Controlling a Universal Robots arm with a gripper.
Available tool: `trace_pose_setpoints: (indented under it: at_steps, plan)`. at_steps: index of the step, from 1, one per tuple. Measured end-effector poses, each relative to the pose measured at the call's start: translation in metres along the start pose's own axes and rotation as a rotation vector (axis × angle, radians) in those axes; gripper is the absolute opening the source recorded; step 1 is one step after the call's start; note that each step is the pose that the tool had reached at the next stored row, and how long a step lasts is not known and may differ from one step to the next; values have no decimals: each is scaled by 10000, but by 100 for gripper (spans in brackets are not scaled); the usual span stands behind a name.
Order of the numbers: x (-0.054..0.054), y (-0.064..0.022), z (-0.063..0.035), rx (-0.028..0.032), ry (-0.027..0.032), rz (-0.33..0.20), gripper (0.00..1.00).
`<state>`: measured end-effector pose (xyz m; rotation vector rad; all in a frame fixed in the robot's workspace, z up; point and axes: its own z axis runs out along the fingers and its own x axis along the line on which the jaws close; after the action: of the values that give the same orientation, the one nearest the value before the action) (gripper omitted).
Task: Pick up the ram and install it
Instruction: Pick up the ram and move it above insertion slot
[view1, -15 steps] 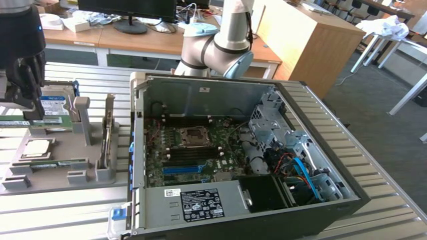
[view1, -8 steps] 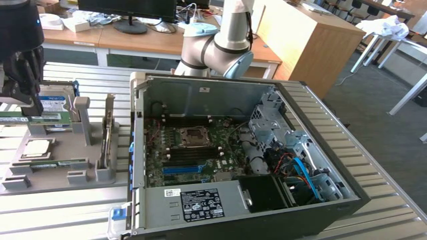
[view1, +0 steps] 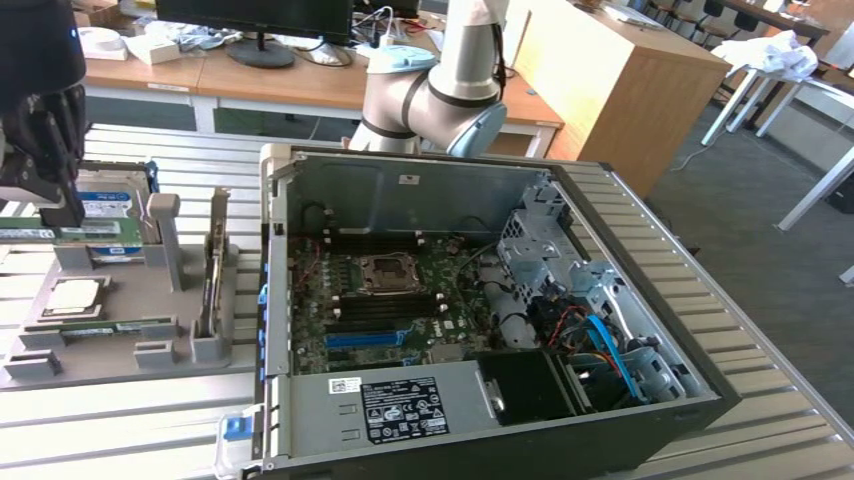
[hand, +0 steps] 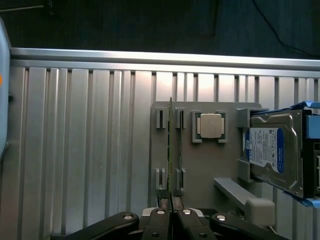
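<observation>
The ram (hand: 170, 150) is pinched edge-on by the gripper (hand: 171, 202) over the grey holder (hand: 205, 165). Grasping is judged done, but seating in the computer case (view1: 400, 195) beside the holder is not yet done.

Grey fixture tray (hand: 200, 165) on slatted table (hand: 75, 150). Hard drive (hand: 275, 150) along one tray edge, processor (hand: 210, 125) just beside. Open computer case (view1: 400, 190) near.

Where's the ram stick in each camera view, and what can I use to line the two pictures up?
Exterior view: the ram is a green strip at the far left, under the hand.
Wrist view: the ram is a thin edge-on line gripped between the hand's fingertips.
Shared landmark: the blue-labelled hard drive.
</observation>
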<state>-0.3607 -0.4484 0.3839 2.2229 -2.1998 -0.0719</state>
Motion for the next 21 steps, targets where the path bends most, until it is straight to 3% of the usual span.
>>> trace_pose_setpoints:
  at_steps: [21]
  plan:
    - [-1, 1, -71, -7, 0, 0, 11]
